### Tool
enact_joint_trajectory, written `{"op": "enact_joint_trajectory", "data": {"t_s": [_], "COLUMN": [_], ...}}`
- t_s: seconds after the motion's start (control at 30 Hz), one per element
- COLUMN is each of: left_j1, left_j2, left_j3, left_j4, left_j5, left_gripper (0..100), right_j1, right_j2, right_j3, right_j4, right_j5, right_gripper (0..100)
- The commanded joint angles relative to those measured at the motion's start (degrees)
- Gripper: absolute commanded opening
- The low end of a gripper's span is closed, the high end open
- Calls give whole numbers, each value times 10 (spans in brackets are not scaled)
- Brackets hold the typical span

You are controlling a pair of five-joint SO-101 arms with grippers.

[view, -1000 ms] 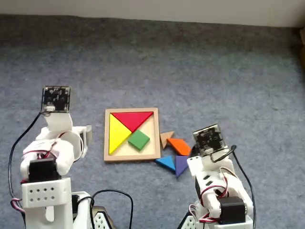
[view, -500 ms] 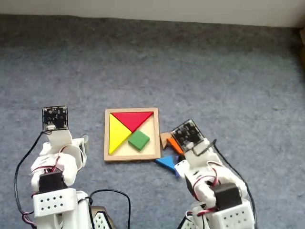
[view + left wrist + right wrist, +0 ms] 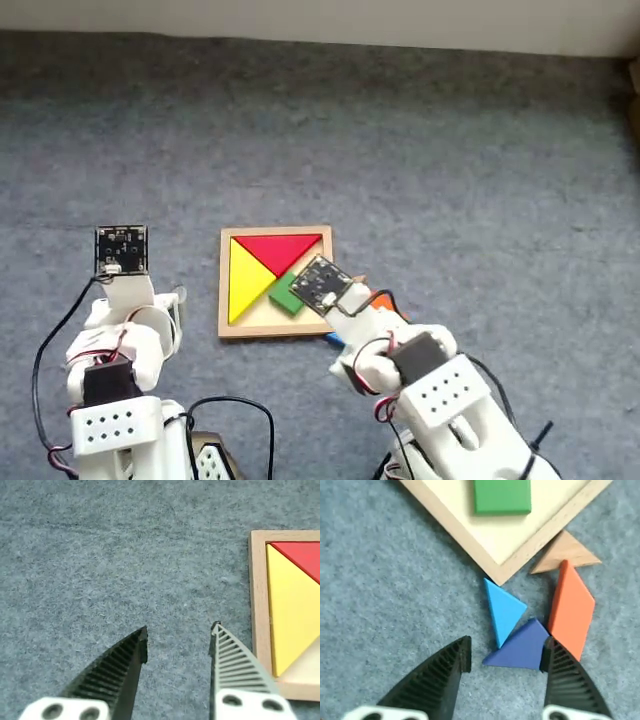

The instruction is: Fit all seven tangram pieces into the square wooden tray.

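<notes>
The square wooden tray point(image 3: 226, 300) holds a red triangle point(image 3: 275, 250), a yellow triangle point(image 3: 248, 280) and a green square point(image 3: 283, 299). My right arm leans over the tray's lower right corner. Its gripper point(image 3: 507, 650) is open above a dark blue triangle point(image 3: 522, 652). Close by lie a light blue triangle point(image 3: 504, 610), an orange parallelogram point(image 3: 571, 607) and a tan triangle point(image 3: 565, 552), all on the carpet beside the tray rim point(image 3: 495, 565). My left gripper point(image 3: 179, 637) is open over bare carpet left of the tray point(image 3: 257, 605), holding nothing.
Grey carpet point(image 3: 450, 160) covers the whole surface, with wide free room beyond and to both sides of the tray. A pale wall edge point(image 3: 320, 20) runs along the far side.
My right arm has swung left and forward, now covering the tray's lower right corner and the loose pieces. The left arm drew back a little, then held still.
</notes>
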State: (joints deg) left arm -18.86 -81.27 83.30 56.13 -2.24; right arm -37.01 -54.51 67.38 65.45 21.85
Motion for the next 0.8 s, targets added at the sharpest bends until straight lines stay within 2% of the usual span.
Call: {"op": "enact_joint_trajectory", "data": {"t_s": [0.0, 0.33, 0.47, 0.77], "left_j1": [-9, -9, -9, -8], "left_j2": [-7, -7, -7, -7], "left_j3": [0, 2, 3, 4], "left_j4": [-11, -12, -12, -12], "left_j5": [-8, -9, -10, -10], "left_gripper": [207, 207, 207, 207], "right_j1": [-13, -17, -15, -15], "right_j2": [70, 212, 252, 317], "right_j3": [-39, -73, -73, -73], "right_j4": [-41, -117, -131, -185], "right_j5": [6, 10, 40, 43], "right_gripper": [228, 228, 228, 228]}}
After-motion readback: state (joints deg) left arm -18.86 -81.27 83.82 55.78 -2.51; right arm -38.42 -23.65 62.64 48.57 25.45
